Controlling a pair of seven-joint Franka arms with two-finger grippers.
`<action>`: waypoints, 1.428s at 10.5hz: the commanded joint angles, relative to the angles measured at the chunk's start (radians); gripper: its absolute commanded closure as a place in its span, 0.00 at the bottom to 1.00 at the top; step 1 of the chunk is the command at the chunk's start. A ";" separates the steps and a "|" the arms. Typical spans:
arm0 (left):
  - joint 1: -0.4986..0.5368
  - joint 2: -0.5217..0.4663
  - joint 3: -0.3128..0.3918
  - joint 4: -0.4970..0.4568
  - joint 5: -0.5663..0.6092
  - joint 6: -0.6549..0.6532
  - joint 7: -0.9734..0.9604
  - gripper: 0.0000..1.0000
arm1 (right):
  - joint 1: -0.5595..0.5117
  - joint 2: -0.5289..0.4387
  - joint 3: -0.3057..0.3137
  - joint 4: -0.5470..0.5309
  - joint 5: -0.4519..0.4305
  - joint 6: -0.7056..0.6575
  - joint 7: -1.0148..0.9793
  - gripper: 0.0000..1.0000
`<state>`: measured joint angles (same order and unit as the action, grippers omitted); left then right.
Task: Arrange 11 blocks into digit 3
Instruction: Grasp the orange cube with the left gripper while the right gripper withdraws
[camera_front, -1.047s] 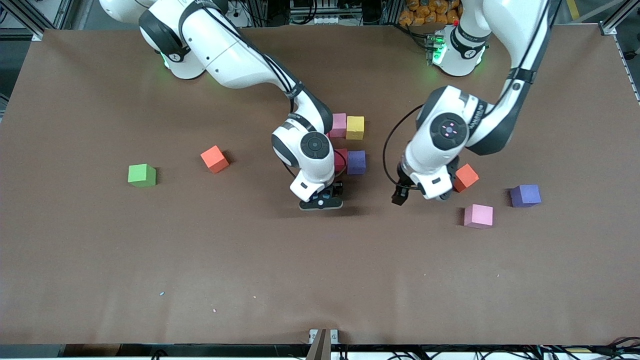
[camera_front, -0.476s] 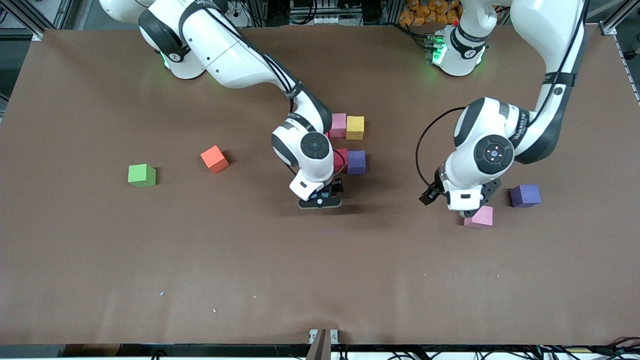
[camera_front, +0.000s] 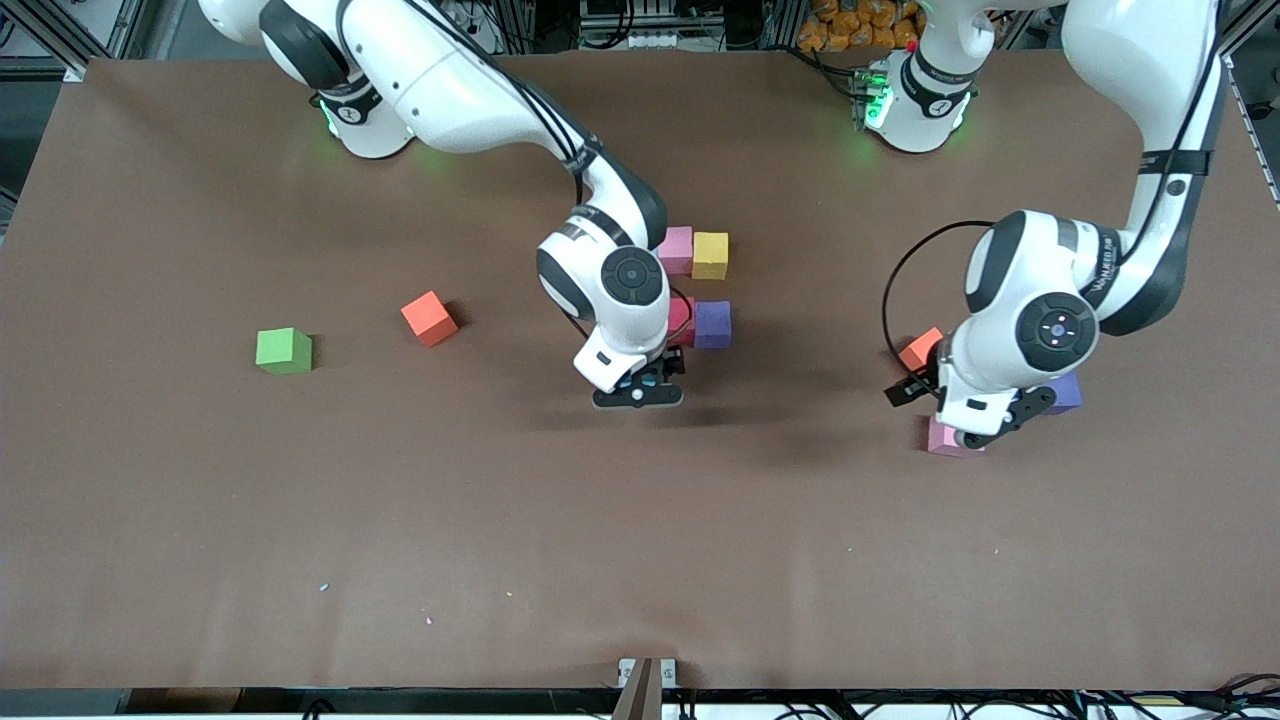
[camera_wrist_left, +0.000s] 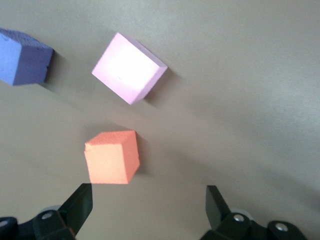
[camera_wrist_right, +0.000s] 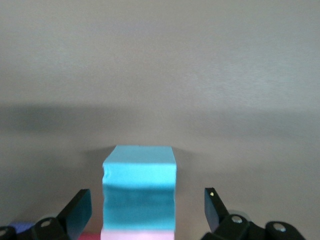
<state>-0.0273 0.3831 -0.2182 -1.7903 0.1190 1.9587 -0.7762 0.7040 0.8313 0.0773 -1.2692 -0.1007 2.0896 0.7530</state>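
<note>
My right gripper (camera_front: 638, 390) hangs open over a cyan block (camera_wrist_right: 139, 182). The block sits between the fingers (camera_wrist_right: 77, 210) with a gap on each side, and it touches a pink block (camera_wrist_right: 137, 235) of the figure. The figure's pink (camera_front: 677, 250), yellow (camera_front: 710, 255), red (camera_front: 684, 318) and purple (camera_front: 712, 324) blocks show beside the right wrist, which hides the others. My left gripper (camera_front: 985, 425) is open above three loose blocks: pink (camera_wrist_left: 129, 67), orange (camera_wrist_left: 111, 157) and purple (camera_wrist_left: 22, 62). Nothing is between its fingers.
Another orange block (camera_front: 430, 318) lies alone toward the right arm's end. A lone green cube (camera_front: 284, 351) sits farther out that way. The brown table (camera_front: 640, 550) is bare nearer the front camera.
My right gripper opened and let go of the cyan block, then lifted a little. My left arm swung toward its own end of the table, from beside the orange block to over the pink one.
</note>
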 joint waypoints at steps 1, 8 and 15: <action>0.032 -0.029 -0.013 -0.055 0.031 0.003 0.023 0.00 | -0.021 -0.078 0.021 -0.015 0.003 -0.039 -0.021 0.00; 0.170 -0.127 -0.020 -0.404 0.031 0.362 0.117 0.00 | -0.090 -0.262 0.013 -0.022 0.004 -0.455 -0.233 0.00; 0.173 -0.119 -0.032 -0.484 0.018 0.477 0.015 0.00 | -0.230 -0.449 0.016 -0.058 0.004 -0.652 -0.624 0.00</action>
<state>0.1347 0.2887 -0.2417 -2.2135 0.1362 2.3701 -0.7466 0.5293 0.4617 0.0770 -1.2678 -0.1011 1.4446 0.1976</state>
